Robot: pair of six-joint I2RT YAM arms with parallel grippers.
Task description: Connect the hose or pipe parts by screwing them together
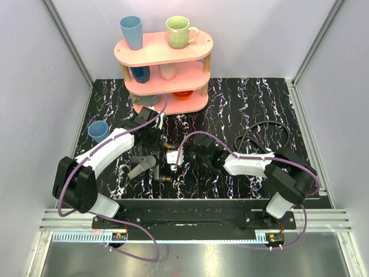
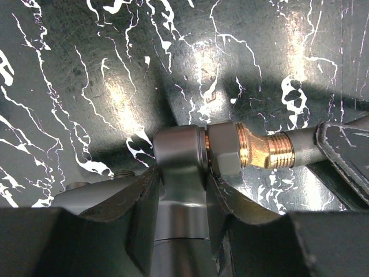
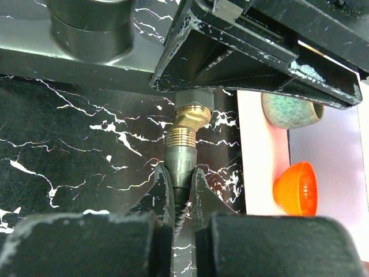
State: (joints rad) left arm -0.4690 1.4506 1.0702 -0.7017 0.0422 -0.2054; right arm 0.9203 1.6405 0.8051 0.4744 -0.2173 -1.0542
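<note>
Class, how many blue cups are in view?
3 blue cups: one on the rack's top shelf, a darker one on its middle shelf, one on the table's left side. Others may be hidden.

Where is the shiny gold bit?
Both wrist views show the brass fitting over the middle of the table, between the grippers: the left gripper holds the grey nozzle on one side, the right gripper pinches the hose on the other.

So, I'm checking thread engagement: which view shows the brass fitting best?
The left wrist view: the brass fitting lies side-on, unobstructed, with its threads sharp. The right wrist view shows it lengthwise, its far end covered. The top external view gives only a small, distant glint.
</note>
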